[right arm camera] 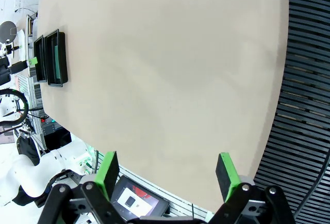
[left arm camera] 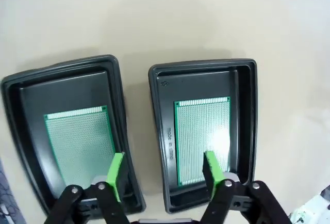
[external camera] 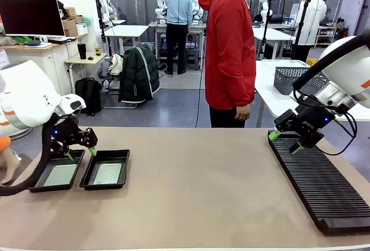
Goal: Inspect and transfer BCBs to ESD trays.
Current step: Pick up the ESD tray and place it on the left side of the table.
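Front view – trays: two ESD trays [external camera: 106, 170] are seen side by side near the counter's [external camera: 196, 193] left edge, each with a BCB [external camera: 107, 173] lying flat on its floor.
Front view – left gripper [external camera: 81, 153]: held just above the two trays, fingers apart, nothing between them.
Front view – right gripper [external camera: 284, 142]: held above the far end of the slotted rack [external camera: 324, 184] at the counter's right edge, fingers apart and empty.
Left wrist view – boards: one BCB [left arm camera: 202, 139] is seen in the right-hand tray [left arm camera: 246, 121], another [left arm camera: 80, 139] in the left-hand tray [left arm camera: 62, 69]; both lie flat, clear of the green fingers [left arm camera: 116, 175].
Left wrist view – handling: the boards are judged thin, light, stiff and smooth-faced. A board lying flat offers little purchase, so it is best taken by its long edges, not its perforated face. Bending and scraping are to be avoided.
Right wrist view – fingers [right arm camera: 108, 172]: spread wide over the counter's bare middle, the rack [right arm camera: 304, 79] alongside, the trays [right arm camera: 51, 59] far off near the opposite edge.
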